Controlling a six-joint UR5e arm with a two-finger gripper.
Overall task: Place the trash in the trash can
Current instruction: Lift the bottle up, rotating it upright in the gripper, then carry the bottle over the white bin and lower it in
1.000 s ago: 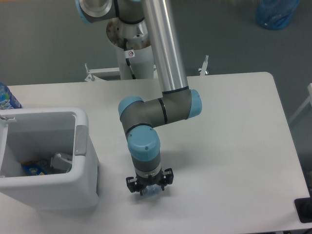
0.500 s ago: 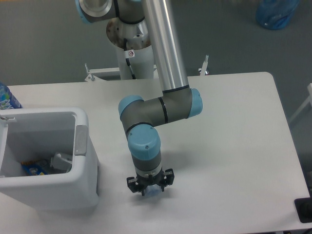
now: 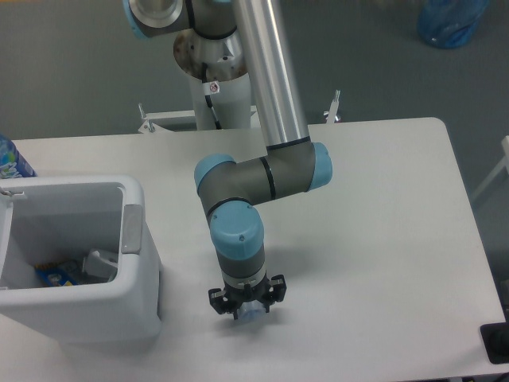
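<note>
Far out to the gripper's left, at the table's edge, a blue-labelled bottle (image 3: 11,161) pokes into view behind the trash can (image 3: 135,263). The white bin stands to the left of the tool, near it but not touching, with its grey tab (image 3: 131,229) on the wall that faces the arm. Inside it, low against the bottom, lie some pieces: something blue and yellow and a pale, crumpled shape beside it, too small to name with confidence. The arm reaches down from above, and the gripper (image 3: 246,306) points straight down at the table (image 3: 382,239), its fingertips at or just above the surface. Directly beneath it, between and slightly below the fingers, a small pale, bluish-white object (image 3: 248,314) shows; it may be the trash to be picked up, perhaps the carton scrap, but the fingers and wrist hide most of it, so its identity and long axis cannot be read. Whether the jaws are parted around it or already pressed on it cannot be told from this view. The relation that matters for the coming move is simple: the item lies right under the tool, and the bin's open mouth lies to the left and slightly away from the camera, so once the item is secured the carry would likely be a lift over the thick rim (image 3: 141,208).
</note>
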